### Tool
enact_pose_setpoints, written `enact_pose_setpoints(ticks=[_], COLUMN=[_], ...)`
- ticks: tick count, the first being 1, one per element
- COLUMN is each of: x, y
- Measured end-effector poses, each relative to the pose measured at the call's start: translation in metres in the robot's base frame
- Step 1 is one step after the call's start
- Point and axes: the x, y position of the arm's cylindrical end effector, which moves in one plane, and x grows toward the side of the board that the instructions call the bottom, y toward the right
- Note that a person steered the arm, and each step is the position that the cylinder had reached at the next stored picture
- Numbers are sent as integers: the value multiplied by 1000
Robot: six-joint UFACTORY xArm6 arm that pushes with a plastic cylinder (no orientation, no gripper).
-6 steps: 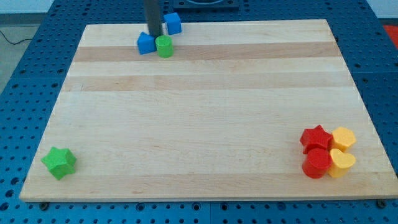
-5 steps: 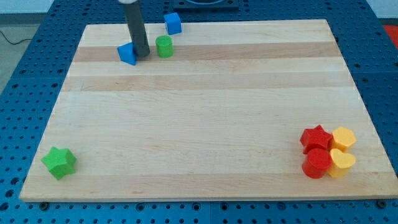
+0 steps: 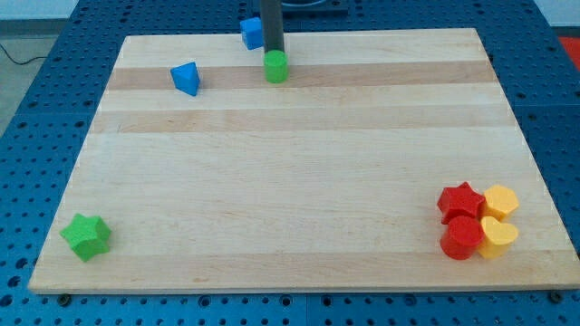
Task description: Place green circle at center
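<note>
Now the rod stands upright near the bench's (image 3: pixel 299 226) top edge, my tip (image 3: pixel 273 52) just behind the green circle (image 3: pixel 275 66). No pincer shows. A blue cube (image 3: pixel 252 33) sits just left of the rod.

My tip (image 3: pixel 273 52) just behind green circle (image 3: pixel 276 66) — near board's top edge, blue cube (image 3: pixel 253 33) beside rod.

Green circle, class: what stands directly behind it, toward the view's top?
My tip stands just behind the green circle, apparently touching. A blue cube sits beside the rod, which covers its right edge.
</note>
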Motion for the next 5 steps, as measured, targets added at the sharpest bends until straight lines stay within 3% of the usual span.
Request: enact_pose_setpoints(ticks=[1,2,5], x=[62,97,85], y=[1,1,40])
